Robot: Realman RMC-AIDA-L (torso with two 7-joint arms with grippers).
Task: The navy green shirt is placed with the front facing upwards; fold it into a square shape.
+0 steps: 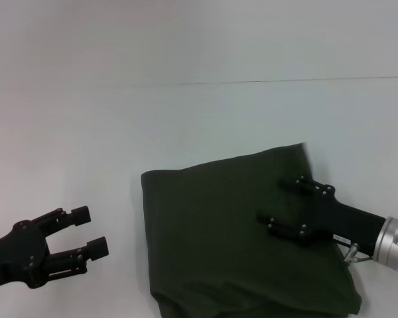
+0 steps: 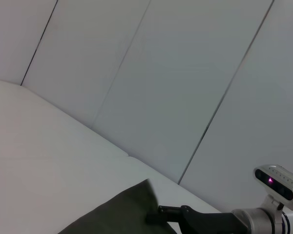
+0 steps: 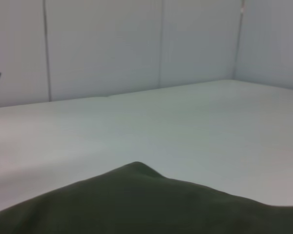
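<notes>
Head view: the shirt [image 1: 225, 232] lies folded into a rough four-sided block on the white table [image 1: 86, 119], lower centre to 5 o'clock of the frame, plain dark green side up, no lettering showing. Its far right corner points to about 1 o'clock; the near edge shows stacked layers.

R gripper [image 1: 280, 202] sits over the shirt's right part, arm entering from 4 o'clock. I see its two fingers spread apart, tips low over or on the cloth w/ nothing pinched between them; contact I cannot confirm.

L gripper [image 1: 86, 232] is at 8 o'clock, off the shirt and well apart from its left edge, over bare table. Fingers spread, holding nothing.

L wrist view: a shirt corner [image 2: 122, 214] w/ the R gripper's black finger beside it.

R wrist view: a raised fold of the shirt [image 3: 136, 204] fills the near field, table and wall panels [image 3: 102, 48] beyond.
</notes>
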